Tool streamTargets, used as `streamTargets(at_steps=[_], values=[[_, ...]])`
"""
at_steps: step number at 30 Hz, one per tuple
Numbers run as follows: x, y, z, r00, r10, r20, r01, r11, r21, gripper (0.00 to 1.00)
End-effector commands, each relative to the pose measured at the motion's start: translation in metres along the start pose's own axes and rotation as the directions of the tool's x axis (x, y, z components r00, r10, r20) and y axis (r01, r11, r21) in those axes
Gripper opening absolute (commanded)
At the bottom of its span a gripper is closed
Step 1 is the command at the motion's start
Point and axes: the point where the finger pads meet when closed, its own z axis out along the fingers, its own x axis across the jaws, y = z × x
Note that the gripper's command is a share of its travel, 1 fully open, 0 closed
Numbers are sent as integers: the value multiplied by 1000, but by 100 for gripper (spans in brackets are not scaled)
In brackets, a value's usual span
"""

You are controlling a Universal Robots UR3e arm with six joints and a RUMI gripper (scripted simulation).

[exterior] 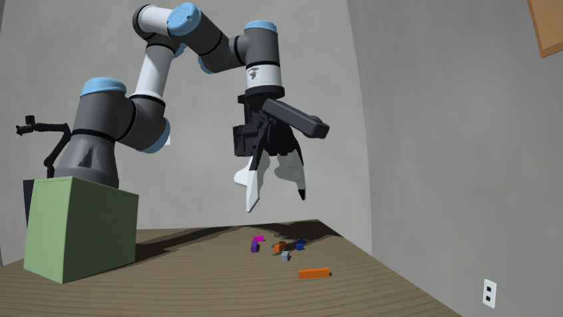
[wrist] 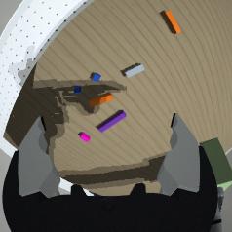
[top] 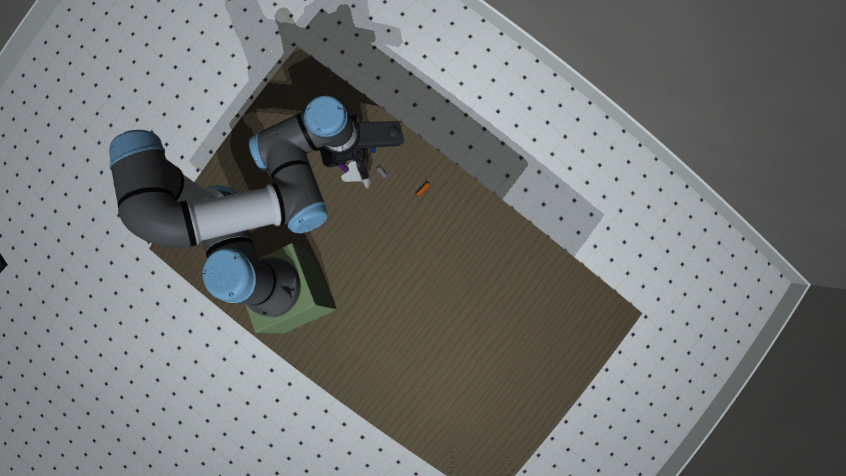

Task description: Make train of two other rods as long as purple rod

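My gripper (exterior: 275,198) hangs open and empty, high above the table's far corner. Below it in the wrist view lie the purple rod (wrist: 111,121), a magenta rod (wrist: 85,136), an orange rod (wrist: 100,100), a grey rod (wrist: 133,70) and two blue rods (wrist: 96,77) (wrist: 77,89). A second orange rod (wrist: 172,21) lies apart from the group. From the side I see the purple rod (exterior: 254,246), magenta rod (exterior: 258,238), near orange rod (exterior: 279,246), grey rod (exterior: 285,256), a blue rod (exterior: 299,245) and the far orange rod (exterior: 313,272). From above, the far orange rod (top: 422,188) and grey rod (top: 381,171) show beside the gripper (top: 358,175).
The arm's green base block (exterior: 78,228) stands at the table's left. Grey walls close in behind and to the right of the rods. The dotted white floor (top: 650,177) surrounds the brown table top.
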Motion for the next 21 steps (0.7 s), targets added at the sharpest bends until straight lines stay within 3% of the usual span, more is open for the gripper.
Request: streamTargets(at_steps=[1,13,21], values=[[-9,14,-1,986,166,-12,-166,986,10,100],[-21,33,-2,950,313,-8,-313,950,11,100],[-31,53,-2,894,449,-4,-449,894,10,100]])
